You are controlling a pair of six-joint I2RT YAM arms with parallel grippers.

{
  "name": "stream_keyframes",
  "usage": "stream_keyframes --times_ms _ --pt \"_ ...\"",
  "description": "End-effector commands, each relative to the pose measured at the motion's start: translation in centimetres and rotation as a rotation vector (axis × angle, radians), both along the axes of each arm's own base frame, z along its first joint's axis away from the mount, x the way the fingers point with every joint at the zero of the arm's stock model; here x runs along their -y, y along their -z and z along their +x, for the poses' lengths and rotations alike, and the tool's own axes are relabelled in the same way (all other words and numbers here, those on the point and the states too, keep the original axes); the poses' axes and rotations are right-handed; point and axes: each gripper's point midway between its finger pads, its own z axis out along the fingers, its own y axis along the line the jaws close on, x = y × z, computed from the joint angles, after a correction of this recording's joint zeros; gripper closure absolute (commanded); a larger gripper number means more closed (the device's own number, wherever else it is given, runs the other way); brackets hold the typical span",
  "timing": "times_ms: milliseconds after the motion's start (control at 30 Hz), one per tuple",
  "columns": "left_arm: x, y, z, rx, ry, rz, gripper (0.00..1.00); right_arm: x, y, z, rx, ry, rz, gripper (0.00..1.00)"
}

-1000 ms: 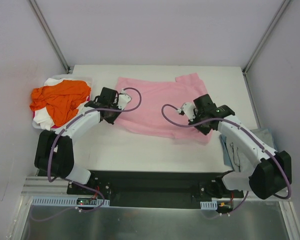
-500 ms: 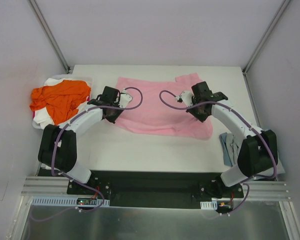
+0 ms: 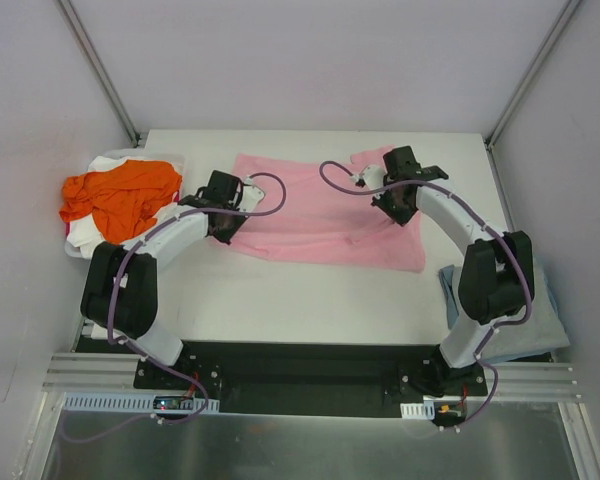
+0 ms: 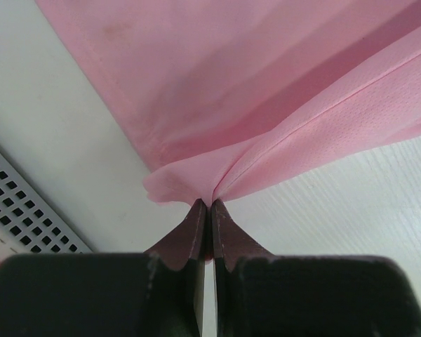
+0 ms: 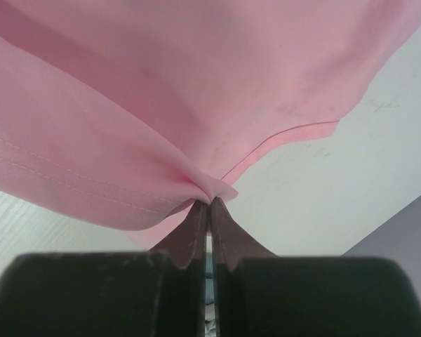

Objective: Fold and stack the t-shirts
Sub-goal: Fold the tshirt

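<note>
The right gripper (image 5: 210, 202) has pulled its corner of the pink shirt (image 3: 320, 215) toward the far edge of the table (image 3: 280, 295), so the shirt now lies narrower. The left gripper (image 4: 209, 203) moved slightly the same way. More of the grey-blue shirt (image 3: 540, 320) shows.

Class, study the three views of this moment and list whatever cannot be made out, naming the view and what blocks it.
1. Top view: white t-shirt, mostly buried under the orange t-shirt.
2. Top view: grey-blue t-shirt, partly covered by the right arm; its fold is unclear.
3. Wrist views: pink t-shirt, cut off by frame edges; which part the left gripper and right gripper pinch is unclear.
</note>
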Motion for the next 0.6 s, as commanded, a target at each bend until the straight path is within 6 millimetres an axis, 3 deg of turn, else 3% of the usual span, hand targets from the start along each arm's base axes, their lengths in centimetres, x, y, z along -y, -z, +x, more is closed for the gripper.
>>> stream_keyframes --times_ms 0,567 --pt "-0.7 -1.0 1.7 0.041 -0.055 0.018 1.0 0.3 -1.2 2.3 0.054 0.009 0.008 0.99" --pt "-0.5 -2.4 6.8 0.1 -0.071 0.044 1.0 0.1 -0.9 5.1 0.07 0.033 0.03 0.99"
